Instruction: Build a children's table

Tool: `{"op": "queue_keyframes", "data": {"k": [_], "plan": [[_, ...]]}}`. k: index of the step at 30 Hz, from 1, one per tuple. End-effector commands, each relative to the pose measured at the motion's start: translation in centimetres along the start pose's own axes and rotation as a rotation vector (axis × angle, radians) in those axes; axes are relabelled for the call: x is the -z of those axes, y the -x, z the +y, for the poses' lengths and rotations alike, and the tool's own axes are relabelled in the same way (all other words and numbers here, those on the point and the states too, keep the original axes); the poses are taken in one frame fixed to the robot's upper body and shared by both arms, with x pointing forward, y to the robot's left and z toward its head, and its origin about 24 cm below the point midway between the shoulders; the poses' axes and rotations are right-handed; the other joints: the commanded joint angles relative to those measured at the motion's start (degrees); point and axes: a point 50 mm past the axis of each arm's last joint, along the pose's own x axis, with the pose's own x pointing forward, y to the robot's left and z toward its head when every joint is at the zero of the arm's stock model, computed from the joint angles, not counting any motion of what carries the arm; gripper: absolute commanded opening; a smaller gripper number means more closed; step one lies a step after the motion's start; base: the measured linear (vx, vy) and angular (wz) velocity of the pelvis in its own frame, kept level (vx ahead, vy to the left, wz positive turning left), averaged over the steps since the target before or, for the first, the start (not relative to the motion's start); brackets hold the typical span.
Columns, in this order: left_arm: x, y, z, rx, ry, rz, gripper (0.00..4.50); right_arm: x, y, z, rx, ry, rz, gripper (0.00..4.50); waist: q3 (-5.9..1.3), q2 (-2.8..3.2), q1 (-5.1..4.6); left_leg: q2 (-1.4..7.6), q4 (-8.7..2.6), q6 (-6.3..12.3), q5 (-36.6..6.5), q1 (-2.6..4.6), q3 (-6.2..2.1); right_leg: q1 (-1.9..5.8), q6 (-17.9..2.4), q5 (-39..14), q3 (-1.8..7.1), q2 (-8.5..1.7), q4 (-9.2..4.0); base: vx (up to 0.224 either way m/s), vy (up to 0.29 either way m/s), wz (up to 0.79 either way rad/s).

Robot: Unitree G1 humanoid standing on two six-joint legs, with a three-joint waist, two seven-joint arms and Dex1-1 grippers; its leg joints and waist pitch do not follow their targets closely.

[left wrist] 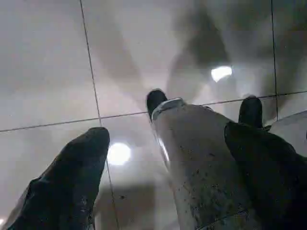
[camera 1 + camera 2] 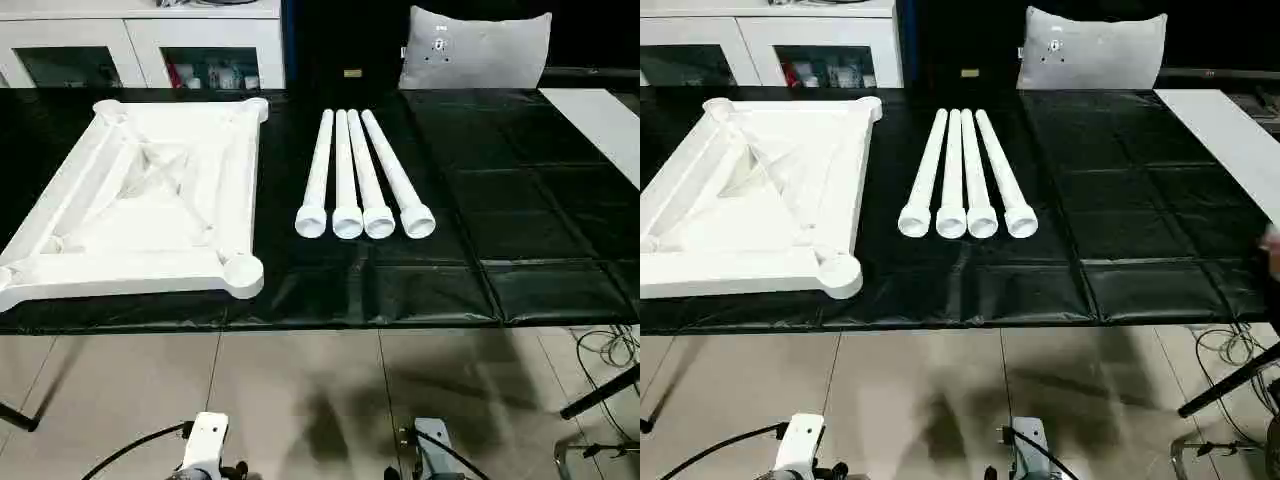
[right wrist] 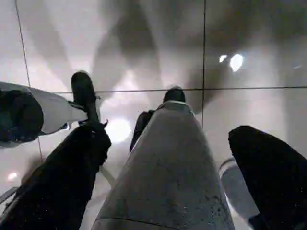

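Right now we stand in front of a low platform covered with black sheet (image 2: pixel 450 290), and the children's table is not yet assembled. The table top (image 2: pixel 150 200) lies upside down on the left part of the sheet, its ribbed underside facing up, with a round corner socket (image 2: pixel 243 270) at the near right corner. The four legs (image 2: pixel 362 180) lie side by side, touching or almost touching, just to the right of the top. Their long axis runs away from us, slightly fanned, and their wide open ends point toward us.

Our left gripper (image 1: pixel 168 143) and our right gripper (image 3: pixel 168 143) both hang low over the tiled floor (image 2: pixel 300 400), well apart from the parts. In both wrist views the two black fingers are spread wide and nothing is between them; they hold nothing.

We judge that the first step is to take one leg. The legs lie ahead of and above both grippers, a little to the right of our middle, so the right arm seems nearer to them, and the left arm is nearer to the table top. Because the legs point away from us, the fingers should probably close across a leg near its wide end.
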Motion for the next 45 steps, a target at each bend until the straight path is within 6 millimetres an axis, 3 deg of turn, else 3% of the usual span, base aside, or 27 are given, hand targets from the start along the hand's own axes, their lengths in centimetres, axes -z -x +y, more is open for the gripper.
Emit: {"op": "queue_keyframes", "data": {"k": [1, 45], "plan": [[0.09, 0.00, 0.04, 0.003, -0.012, 0.006, 4.42, 0.56, 0.00, -0.15, 0.008, -0.011, 0.021, 4.50, -1.80, 0.32, 0.06, 6.06, -4.76, 6.83, -5.86, 0.35, -2.07, 1.16, -15.46, 15.76, 3.58, -7.54, -3.94, 0.000, 0.000, 0.00], [0.09, 0.00, 0.04, 0.003, -0.012, 0.006, 4.42, 0.56, 0.00, -0.15, 0.008, -0.011, 0.021, 4.50, -1.83, 0.31, 0.08, 6.08, -4.73, 6.81, -5.66, 0.37, -2.10, 1.16, -15.53, 16.04, 3.58, -7.52, -3.87, 0.000, 0.000, 0.00]]}}
